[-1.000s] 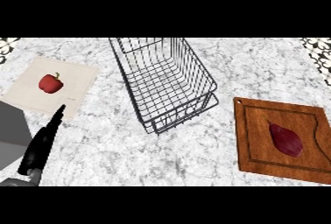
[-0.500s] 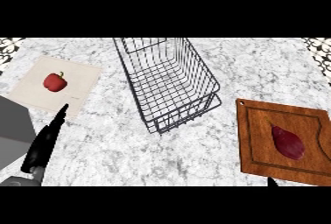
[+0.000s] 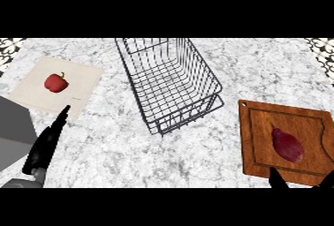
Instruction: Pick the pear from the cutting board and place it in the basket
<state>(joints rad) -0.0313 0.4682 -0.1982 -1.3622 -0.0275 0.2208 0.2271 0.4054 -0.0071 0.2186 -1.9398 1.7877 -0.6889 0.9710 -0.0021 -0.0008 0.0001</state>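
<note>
A dark red pear (image 3: 287,145) lies on the brown wooden cutting board (image 3: 261,132) at the right of the counter. A black wire basket (image 3: 171,81) stands in the middle, left of the board, with nothing in it. My right hand (image 3: 276,179) pokes up from the lower edge just below the board's near edge; only fingertips show and they touch nothing. My left hand (image 3: 46,143) rests at the lower left with fingers straight, pointing up.
A red bell pepper (image 3: 57,82) sits on a pale mat (image 3: 81,90) at the upper left. A grey block (image 3: 12,132) lies at the left edge beside my left hand. Bare marble counter (image 3: 163,159) spreads between the basket and the near edge.
My right hand has risen into view at the lower right, under the cutting board. The view has shifted slightly, so everything sits a little further right and lower. The left hand stays put.
</note>
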